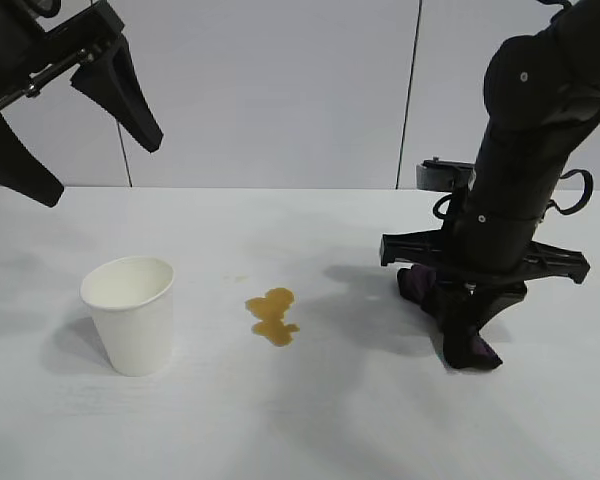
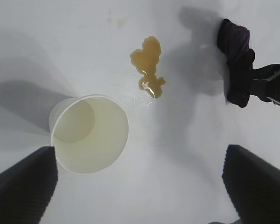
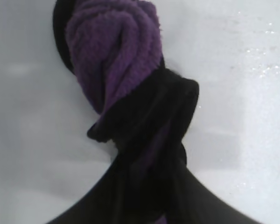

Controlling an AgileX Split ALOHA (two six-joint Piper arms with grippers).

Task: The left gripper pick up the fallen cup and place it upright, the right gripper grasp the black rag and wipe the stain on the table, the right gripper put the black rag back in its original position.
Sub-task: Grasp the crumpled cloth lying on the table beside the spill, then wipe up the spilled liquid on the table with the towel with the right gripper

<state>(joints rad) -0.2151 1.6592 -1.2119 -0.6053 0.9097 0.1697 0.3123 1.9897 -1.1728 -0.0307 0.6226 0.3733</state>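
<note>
Clamping its fingers on the twisted black-and-purple rag (image 1: 450,320) for wiping the amber stain (image 1: 272,316), the bulky right gripper (image 1: 467,340) presses down; the left gripper (image 1: 85,150) hangs spread above the upright white paper cup (image 1: 130,314).

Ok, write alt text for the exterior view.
The right tool is down on the black rag at the table's right side. An upright white cup stands left of an amber stain. The left tool hangs open above.

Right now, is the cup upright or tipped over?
Upright: the cup stands on its base on the table, open mouth up.
</note>
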